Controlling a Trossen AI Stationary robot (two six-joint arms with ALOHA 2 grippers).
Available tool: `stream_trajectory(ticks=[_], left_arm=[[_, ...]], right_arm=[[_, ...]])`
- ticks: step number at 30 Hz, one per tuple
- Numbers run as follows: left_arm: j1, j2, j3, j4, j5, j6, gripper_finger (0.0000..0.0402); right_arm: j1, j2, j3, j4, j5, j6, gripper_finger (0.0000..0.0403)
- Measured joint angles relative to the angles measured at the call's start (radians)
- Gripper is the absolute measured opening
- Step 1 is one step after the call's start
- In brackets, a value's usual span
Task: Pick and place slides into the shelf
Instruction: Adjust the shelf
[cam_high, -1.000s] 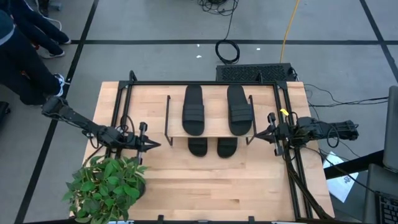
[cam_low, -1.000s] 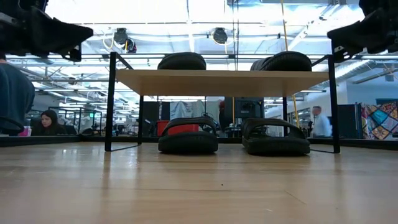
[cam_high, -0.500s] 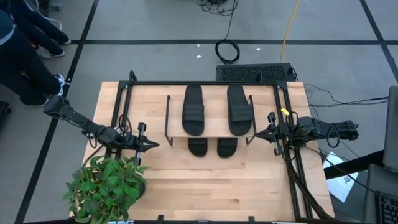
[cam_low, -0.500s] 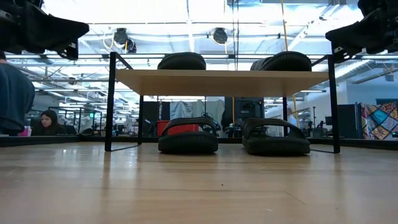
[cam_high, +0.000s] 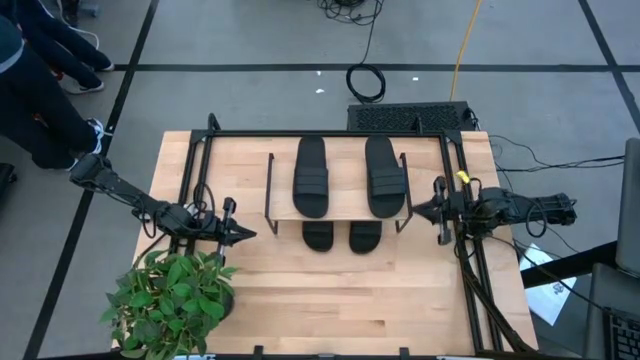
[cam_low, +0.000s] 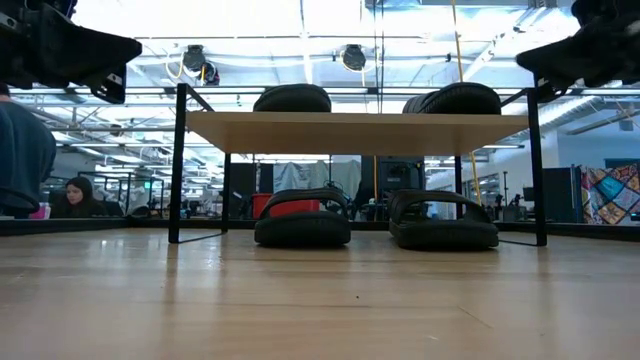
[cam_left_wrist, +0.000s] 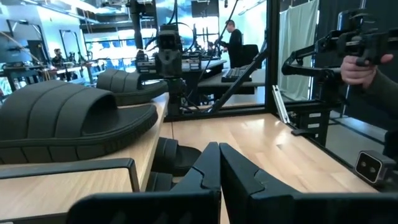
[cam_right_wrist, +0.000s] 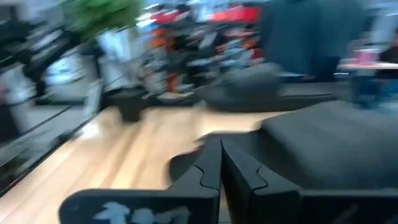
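Black slides all sit at the shelf: two lie on its wooden top, two rest on the bench beneath. Left gripper hovers beside the shelf's left end, fingers pressed together, empty. Right gripper hangs at the right end, fingers closed too, holding nothing.
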Motion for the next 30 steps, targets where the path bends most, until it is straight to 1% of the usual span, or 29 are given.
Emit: stream_trajectory(ticks=[3, 5, 9, 12, 14, 15, 17, 19, 27, 30], left_arm=[[0.000, 0.000, 0.000, 0.000, 0.000, -0.012, 0.0001], [0.000, 0.000, 0.000, 0.000, 0.000, -0.020, 0.0001], [0.000, 0.000, 0.000, -0.004, 0.001, -0.025, 0.0001], [0.000, 0.000, 0.000, -0.008, 0.001, -0.025, 0.0001], [0.000, 0.000, 0.000, -0.008, 0.000, -0.021, 0.0001], [0.001, 0.000, 0.000, -0.008, 0.000, -0.021, 0.0001], [0.001, 0.000, 0.000, -0.008, 0.000, -0.018, 0.0001], [0.001, 0.000, 0.000, -0.010, 0.000, -0.018, 0.0001], [0.000, 0.001, 0.000, -0.012, 0.000, -0.046, 0.0001], [0.000, 0.001, 0.000, -0.012, 0.000, -0.049, 0.0001]], right_arm=[[0.000, 0.000, 0.001, 0.050, 0.146, 0.030, 0.0000], [0.000, 0.000, 0.012, 0.044, 0.252, 0.047, 0.0000], [0.000, 0.001, 0.031, -0.022, 0.519, 0.137, 0.0000], [-0.001, 0.010, 0.031, -0.130, 0.640, 0.227, 0.0000], [-0.001, 0.021, 0.031, -0.205, 0.666, 0.303, 0.0000], [-0.001, 0.032, 0.029, -0.218, 0.660, 0.334, 0.0000], [-0.001, 0.054, 0.024, -0.214, 0.604, 0.352, 0.0000], [0.000, 0.078, 0.024, -0.212, 0.587, 0.373, 0.0000], [0.000, 0.145, 0.023, -0.216, 0.600, 0.404, 0.0000], [0.000, 0.171, 0.023, -0.246, 0.654, 0.429, 0.0000]])
